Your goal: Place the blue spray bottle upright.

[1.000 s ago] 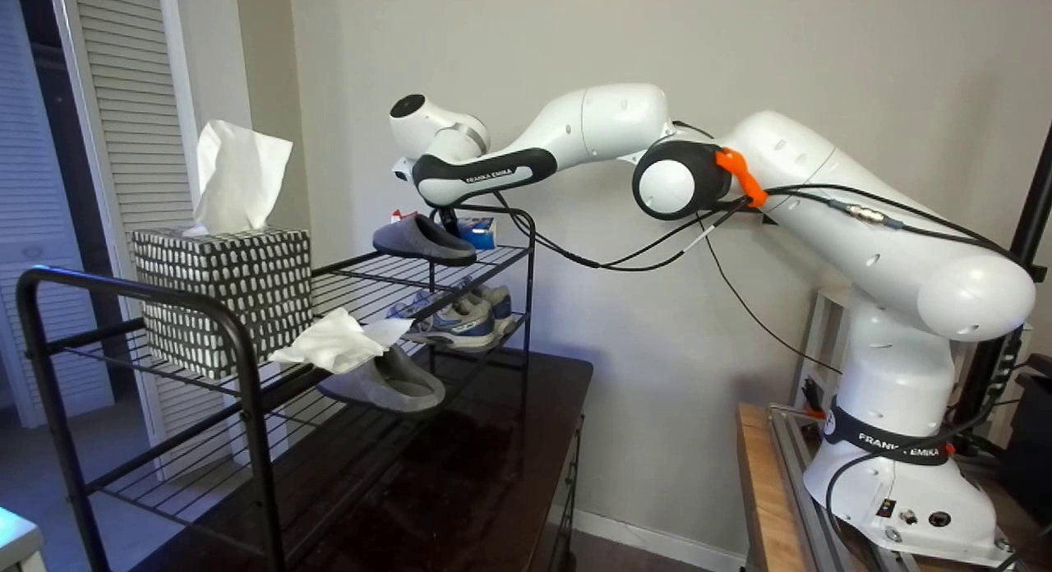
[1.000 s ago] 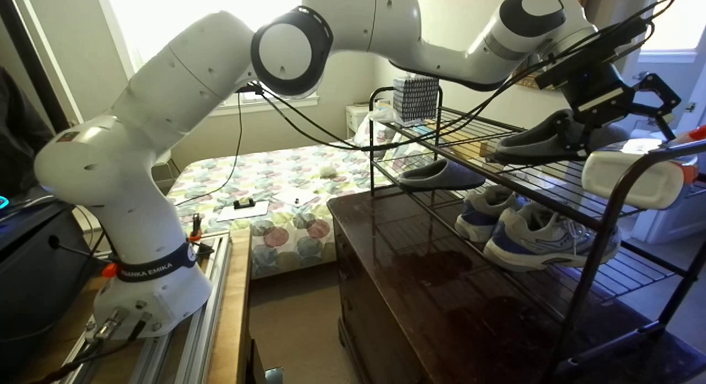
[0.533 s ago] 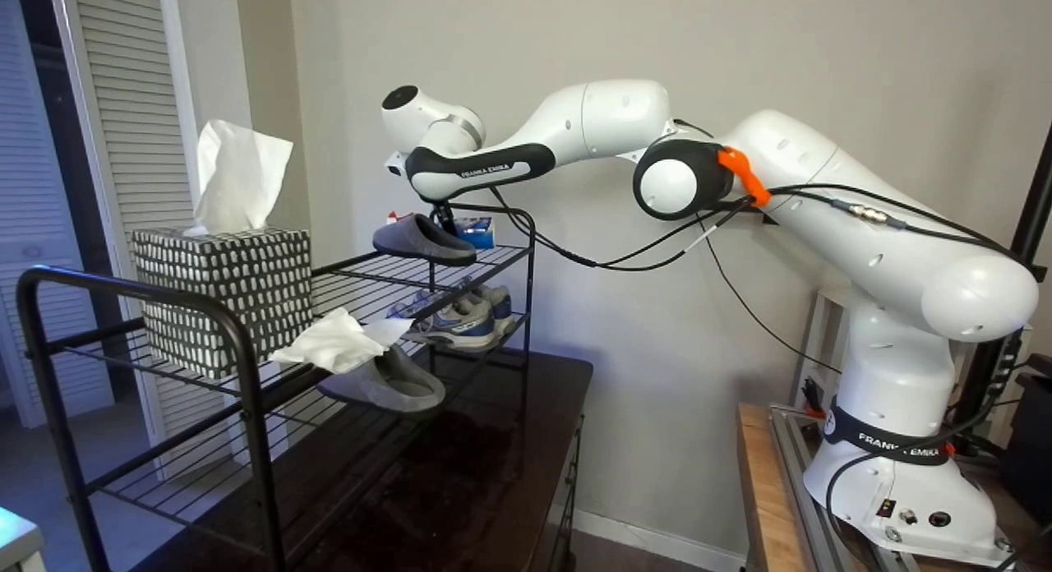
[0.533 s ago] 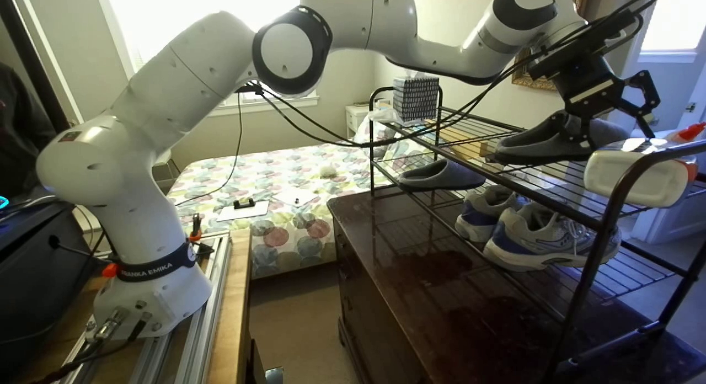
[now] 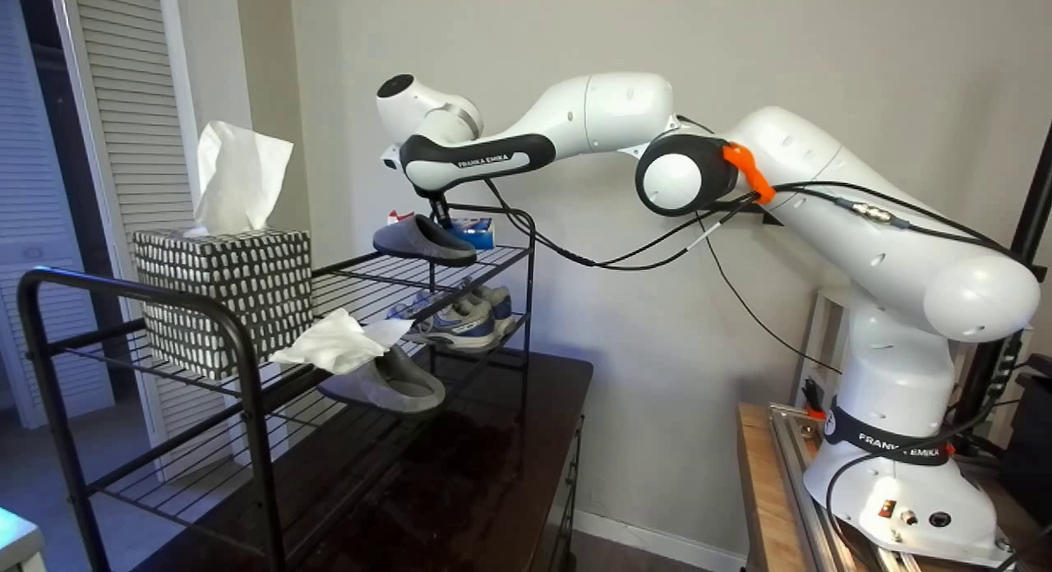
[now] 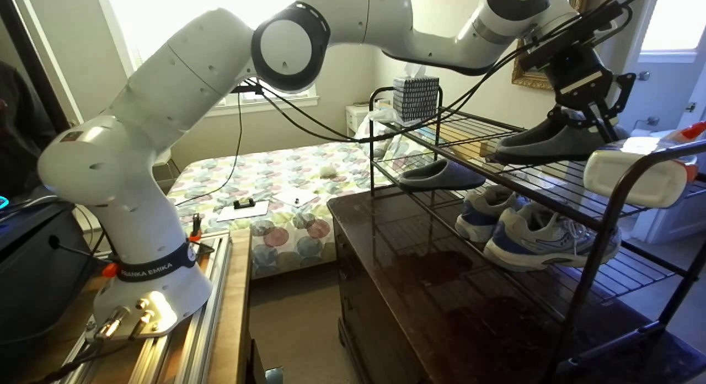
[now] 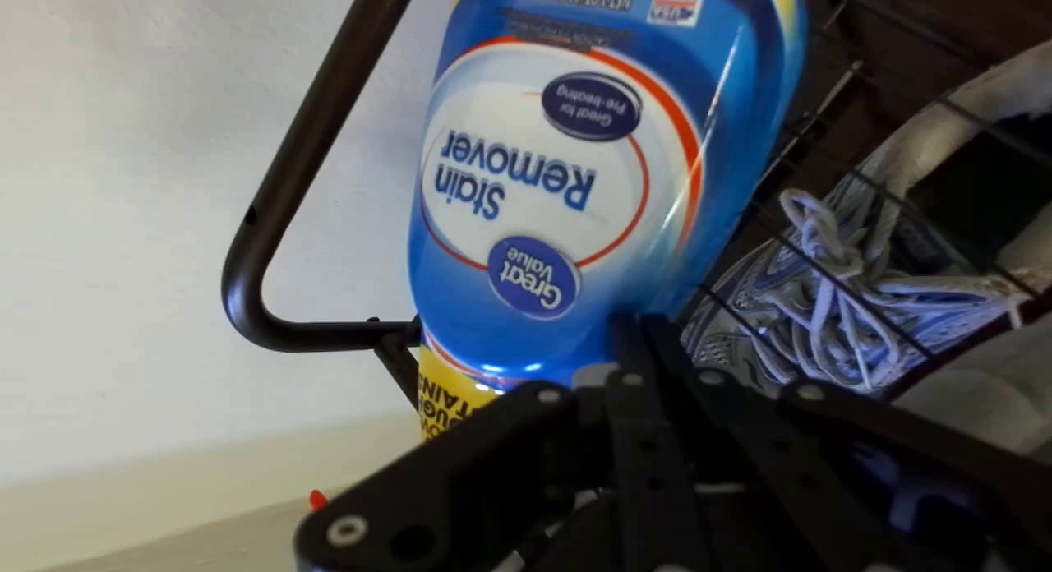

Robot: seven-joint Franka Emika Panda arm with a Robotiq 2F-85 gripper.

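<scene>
Slippers two, sneakers two; one blue spray bottle on its side; end effector closed, gripping nothing.

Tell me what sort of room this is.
Most likely a bedroom in a home: there is a bed with a patterned cover, a dark dresser, and a wire rack holding shoes.

Quick count around your gripper:
you've got one spray bottle right by it, two sneakers lower, two slippers, plus one tissue box way off
</scene>
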